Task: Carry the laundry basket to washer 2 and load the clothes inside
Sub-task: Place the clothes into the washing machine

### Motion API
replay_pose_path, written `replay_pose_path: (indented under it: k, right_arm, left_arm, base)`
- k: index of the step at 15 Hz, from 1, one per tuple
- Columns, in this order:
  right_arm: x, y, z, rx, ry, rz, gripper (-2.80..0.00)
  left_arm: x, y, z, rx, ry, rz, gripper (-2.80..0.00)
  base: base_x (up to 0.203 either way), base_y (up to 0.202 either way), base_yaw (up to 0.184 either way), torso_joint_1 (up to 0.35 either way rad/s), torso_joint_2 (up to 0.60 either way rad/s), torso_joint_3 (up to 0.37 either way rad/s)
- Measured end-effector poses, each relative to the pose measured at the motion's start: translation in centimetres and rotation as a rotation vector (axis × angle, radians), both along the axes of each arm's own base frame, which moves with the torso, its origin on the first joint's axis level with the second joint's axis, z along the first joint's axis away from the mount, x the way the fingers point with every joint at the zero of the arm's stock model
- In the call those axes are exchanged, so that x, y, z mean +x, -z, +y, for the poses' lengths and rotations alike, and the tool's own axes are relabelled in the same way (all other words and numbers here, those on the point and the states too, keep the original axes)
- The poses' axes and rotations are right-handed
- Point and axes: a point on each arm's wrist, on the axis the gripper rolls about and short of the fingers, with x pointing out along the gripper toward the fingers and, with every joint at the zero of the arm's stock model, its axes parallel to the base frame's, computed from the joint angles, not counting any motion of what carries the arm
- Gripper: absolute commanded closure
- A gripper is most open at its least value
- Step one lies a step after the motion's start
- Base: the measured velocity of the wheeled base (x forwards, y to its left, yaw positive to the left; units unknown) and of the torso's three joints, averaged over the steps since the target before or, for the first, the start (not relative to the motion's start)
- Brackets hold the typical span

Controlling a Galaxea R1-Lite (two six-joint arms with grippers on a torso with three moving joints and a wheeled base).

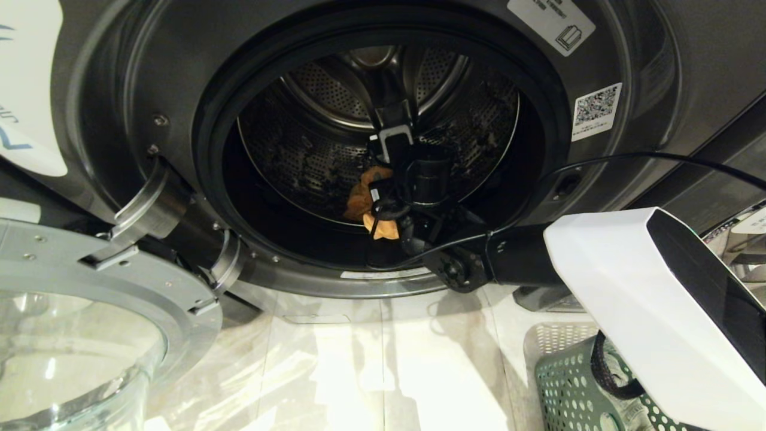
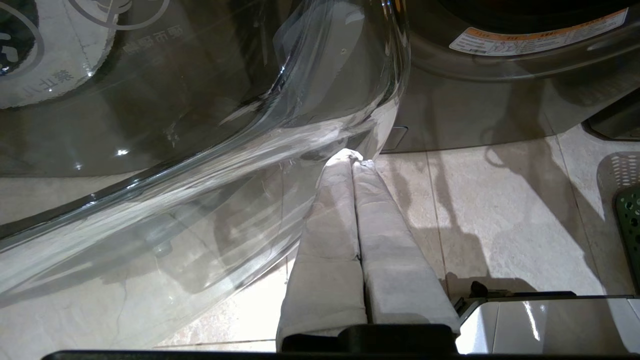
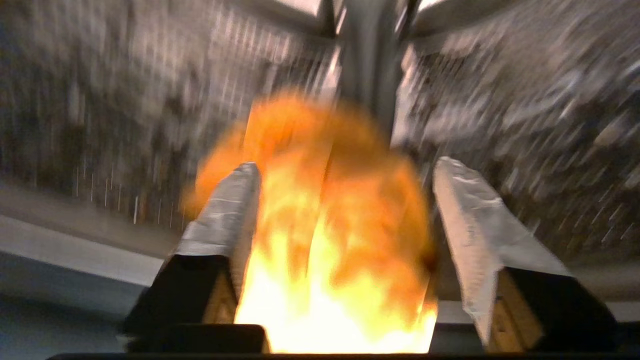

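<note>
Washer 2 (image 1: 179, 72) stands straight ahead with its round door swung open to the left, its number out of sight. My right arm reaches into the steel drum (image 3: 100, 125). My right gripper (image 3: 346, 165) is open, fingers wide apart, and a blurred orange cloth (image 3: 330, 210) lies loose between them. In the head view the same orange cloth (image 1: 362, 200) hangs low in the drum beside the right gripper (image 1: 383, 206). The green laundry basket (image 1: 568, 389) sits on the floor at the lower right. My left gripper (image 2: 356, 156) is shut and empty, low beside the door glass.
The open door's glass bowl (image 1: 72, 335) and metal ring fill the lower left, close against the left gripper's fingers (image 2: 330, 225). Pale floor tiles (image 1: 383, 359) lie between door and basket. A black cable (image 1: 658, 157) runs across the washer front to my right arm.
</note>
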Motion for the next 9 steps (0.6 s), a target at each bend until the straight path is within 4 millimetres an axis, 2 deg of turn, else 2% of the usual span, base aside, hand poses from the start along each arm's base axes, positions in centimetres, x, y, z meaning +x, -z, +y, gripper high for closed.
replay_pose_path:
  k: [2, 4, 7, 9]
  right_arm:
    - [-1.1, 0.9, -0.2, -0.013, -0.018, 0.099, -2.8]
    - [-3.5, 0.5, -0.2, 0.012, -0.049, 0.204, -2.8]
    - [-8.8, -1.1, -1.6, 0.038, -0.093, 0.326, -2.8]
    - [-13.0, -1.9, -3.1, 0.042, -0.131, 0.375, -2.8]
  left_arm:
    - [0.0, 0.0, 0.0, 0.0, 0.0, 0.0, 0.0]
    - [0.0, 0.0, 0.0, 0.0, 0.0, 0.0, 0.0]
    - [0.0, 0.0, 0.0, 0.0, 0.0, 0.0, 0.0]
    - [0.0, 0.0, 0.0, 0.0, 0.0, 0.0, 0.0]
  base:
    - [0.0, 0.0, 0.0, 0.0, 0.0, 0.0]
    - [0.0, 0.0, 0.0, 0.0, 0.0, 0.0]
    - [0.0, 0.0, 0.0, 0.0, 0.0, 0.0]
    - [0.0, 0.0, 0.0, 0.0, 0.0, 0.0]
